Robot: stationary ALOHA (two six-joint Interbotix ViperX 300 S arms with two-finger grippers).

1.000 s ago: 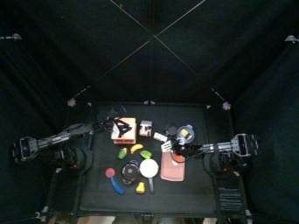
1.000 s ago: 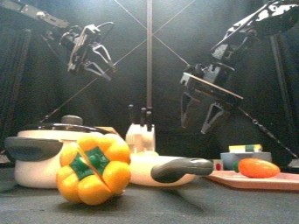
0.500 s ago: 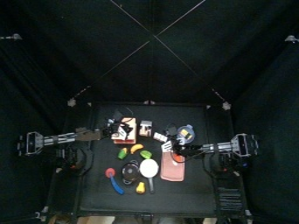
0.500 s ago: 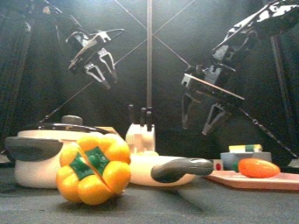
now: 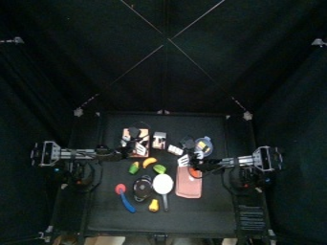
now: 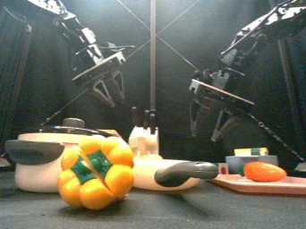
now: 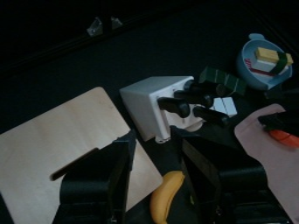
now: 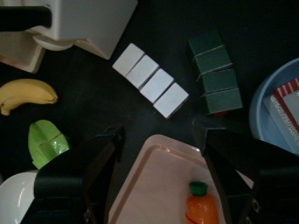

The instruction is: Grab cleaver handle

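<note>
Seemingly nothing is grabbed yet; left gripper [image 6: 106,89] and right gripper [image 6: 216,118] hang wide, empty; cleaver handle unidentifiable.

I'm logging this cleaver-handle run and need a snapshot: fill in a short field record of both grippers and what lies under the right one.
left gripper: open, in the air, holding nothing
right gripper: open, in the air, holding nothing
below right gripper: salmon-pink tray with a toy carrot on it
nearby items: banana, green leaf piece, white segmented strip, dark green segmented strip
front of table: yellow bell pepper
cleaver handle: not identifiable
</note>
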